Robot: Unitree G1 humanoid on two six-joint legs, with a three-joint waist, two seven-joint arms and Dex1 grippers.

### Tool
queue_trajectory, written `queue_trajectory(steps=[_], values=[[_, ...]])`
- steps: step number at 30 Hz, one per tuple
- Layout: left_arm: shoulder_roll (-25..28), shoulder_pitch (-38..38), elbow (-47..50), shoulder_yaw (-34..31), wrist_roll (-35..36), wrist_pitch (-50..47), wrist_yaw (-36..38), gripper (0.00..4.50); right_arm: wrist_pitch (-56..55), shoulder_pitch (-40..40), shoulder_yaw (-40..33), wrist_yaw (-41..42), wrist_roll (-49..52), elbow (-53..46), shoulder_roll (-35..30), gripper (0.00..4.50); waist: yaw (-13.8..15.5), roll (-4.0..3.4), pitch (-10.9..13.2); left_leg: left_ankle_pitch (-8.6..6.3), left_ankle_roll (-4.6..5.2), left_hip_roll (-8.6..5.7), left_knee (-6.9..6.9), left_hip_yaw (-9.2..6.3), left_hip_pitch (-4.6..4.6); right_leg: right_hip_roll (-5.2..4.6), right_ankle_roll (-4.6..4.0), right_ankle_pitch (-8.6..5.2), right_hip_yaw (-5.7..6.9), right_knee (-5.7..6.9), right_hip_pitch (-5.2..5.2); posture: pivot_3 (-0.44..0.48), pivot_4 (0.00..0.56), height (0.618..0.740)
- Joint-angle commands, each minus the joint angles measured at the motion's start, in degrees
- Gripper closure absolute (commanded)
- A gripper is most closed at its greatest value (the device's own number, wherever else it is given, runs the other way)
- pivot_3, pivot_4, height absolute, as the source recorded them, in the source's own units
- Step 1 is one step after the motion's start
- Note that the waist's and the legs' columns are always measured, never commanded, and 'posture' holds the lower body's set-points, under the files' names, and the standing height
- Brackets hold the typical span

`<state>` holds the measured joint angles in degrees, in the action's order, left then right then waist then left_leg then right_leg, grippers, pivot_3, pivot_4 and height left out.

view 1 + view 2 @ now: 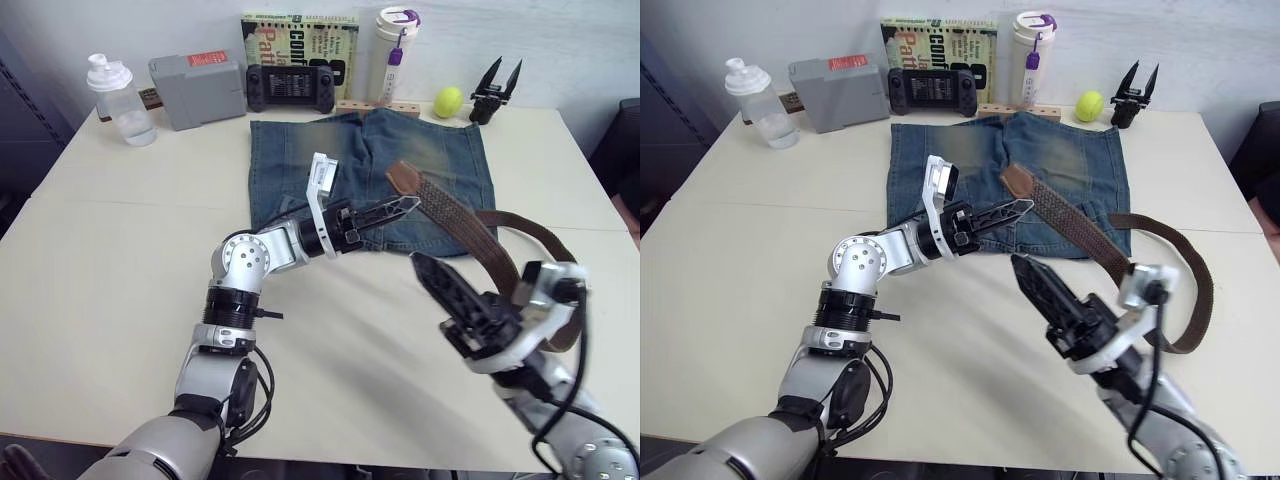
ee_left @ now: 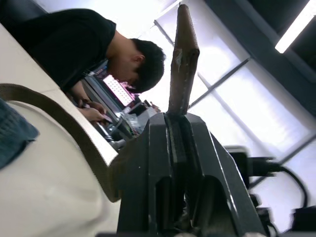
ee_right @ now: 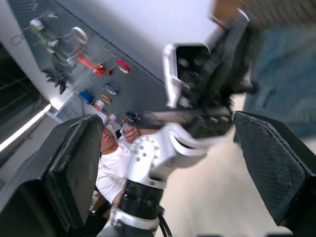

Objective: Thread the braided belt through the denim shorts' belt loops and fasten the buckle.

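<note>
The denim shorts (image 1: 300,165) lie flat in the middle of the table. The braided belt (image 1: 455,215) crosses their right side, its leather tip (image 1: 403,178) raised, and the strap loops round to the right over the table (image 1: 100,260). My left gripper (image 1: 410,206) reaches in from the left and is shut on the belt just below the tip; in the left wrist view the strap (image 2: 183,54) stands up from between the shut fingers. My right gripper (image 1: 430,272) hovers open in front of the shorts' near edge, beside the belt. The buckle is hidden, and the belt loops are too small to make out.
Along the table's far edge stand a water bottle (image 1: 120,100), a grey box (image 1: 197,90), a game controller (image 1: 290,87), a book (image 1: 300,38), a white tumbler (image 1: 395,55), a tennis ball (image 1: 448,101) and a spare black gripper (image 1: 495,90). A person (image 2: 74,44) sits nearby.
</note>
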<state>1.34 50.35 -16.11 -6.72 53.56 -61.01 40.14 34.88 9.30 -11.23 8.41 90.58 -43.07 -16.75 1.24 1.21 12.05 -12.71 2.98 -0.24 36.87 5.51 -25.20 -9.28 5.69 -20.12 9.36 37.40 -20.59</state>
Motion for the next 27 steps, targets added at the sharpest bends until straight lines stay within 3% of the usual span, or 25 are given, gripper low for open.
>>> queue_trajectory(steps=[1,8,13,16,20,27], values=[[2.10,-3.18,10.08,4.06,1.90,-2.68,4.45,4.50,-4.02,-0.52,0.66,1.60,-2.64,2.84,2.77,0.02,-0.03,-0.03,-0.02,0.00,0.00,-0.01,-0.01,0.02,0.01,0.03,0.00,0.00,-0.02,0.01,0.01,0.000,0.150,0.697],[2.91,-5.35,12.18,2.51,1.52,-2.45,2.17,4.50,-11.29,-3.65,-2.95,2.79,3.55,4.61,8.63,0.02,0.05,-0.04,-0.02,0.00,-0.04,0.06,0.03,-0.01,0.05,0.46,0.00,0.00,-0.18,-0.08,0.00,0.000,0.150,0.697],[3.26,-5.77,11.49,2.31,0.14,-0.72,0.55,4.50,-9.39,-2.59,-1.98,4.80,2.45,4.30,5.80,0.02,0.06,-0.05,-0.02,-0.02,-0.04,0.06,0.00,-0.01,0.04,0.48,0.00,0.00,-0.20,-0.08,0.00,0.000,0.150,0.697],[2.74,-5.75,11.45,2.43,0.33,-0.41,-0.10,4.50,-9.45,-2.37,-0.81,5.49,0.60,4.45,5.23,0.85,0.08,-0.05,-0.02,-0.02,-0.04,0.07,0.01,-0.01,0.04,0.48,0.00,0.00,-0.20,-0.11,0.00,0.000,0.150,0.697],[1.71,-5.73,11.42,2.57,0.56,-0.09,-1.03,4.50,-9.54,-2.33,1.45,6.57,-4.75,5.14,5.05,2.85,0.09,-0.05,-0.02,-0.02,-0.04,0.07,0.01,-0.01,0.04,0.48,0.00,0.00,-0.20,-0.12,0.00,0.000,0.150,0.697],[0.71,-6.34,12.15,2.83,1.17,-0.62,-1.83,4.50,-11.52,-3.44,2.38,6.13,-7.02,5.80,7.04,2.85,0.10,-0.05,-0.02,-0.03,-0.04,0.07,0.01,0.00,0.03,0.48,0.00,0.00,-0.20,-0.14,0.00,0.000,0.150,0.697]])
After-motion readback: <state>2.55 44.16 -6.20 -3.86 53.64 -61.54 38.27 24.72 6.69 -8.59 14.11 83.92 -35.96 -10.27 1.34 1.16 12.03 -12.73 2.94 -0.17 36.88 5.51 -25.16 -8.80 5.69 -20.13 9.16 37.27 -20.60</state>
